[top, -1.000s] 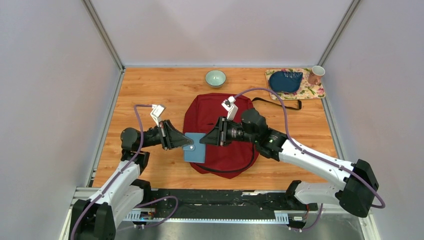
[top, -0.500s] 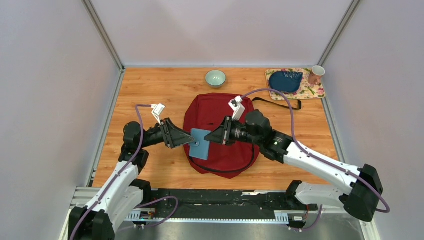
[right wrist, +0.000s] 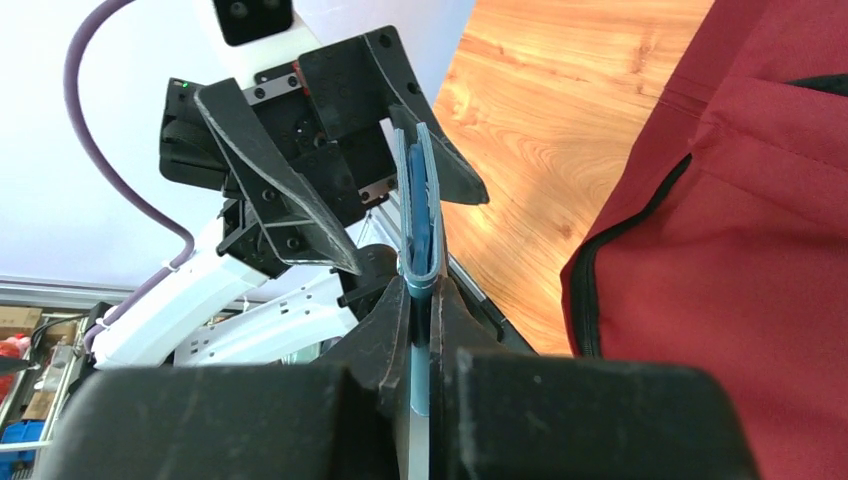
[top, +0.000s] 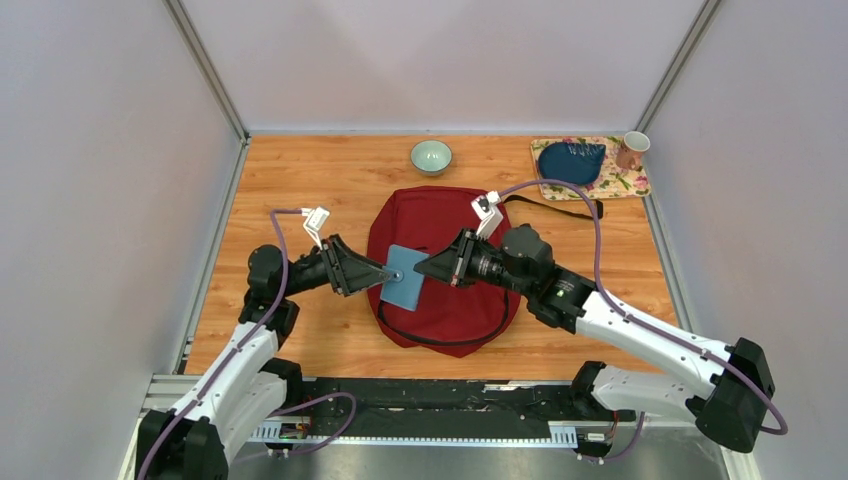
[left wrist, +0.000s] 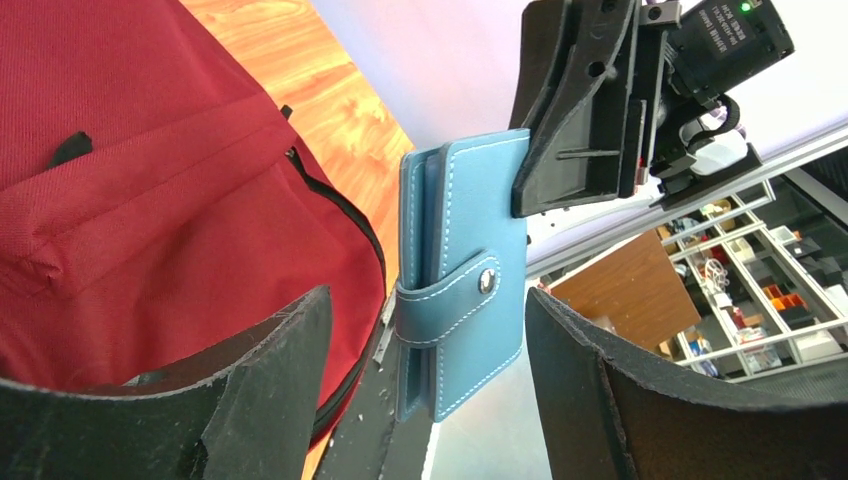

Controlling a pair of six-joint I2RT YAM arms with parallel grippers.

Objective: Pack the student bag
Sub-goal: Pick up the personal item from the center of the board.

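The right gripper (top: 425, 268) pinches one edge of a blue wallet (top: 402, 276), its jaws closed tight on it. The left gripper (top: 372, 277) stands wide open on either side of the wallet without touching it. With so thin a hold (the wrist views show only a corner between the pads), the wallet could swivel or slip out, and the left fingers could knock it loose on retreat. Beneath, the student bag (top: 432, 215) lies flat mid-table (top: 300, 170). Its zipper mouth looks barely parted, so pushing the wallet in may only shove the soft bag towards the bowl (top: 431, 156) just beyond it.
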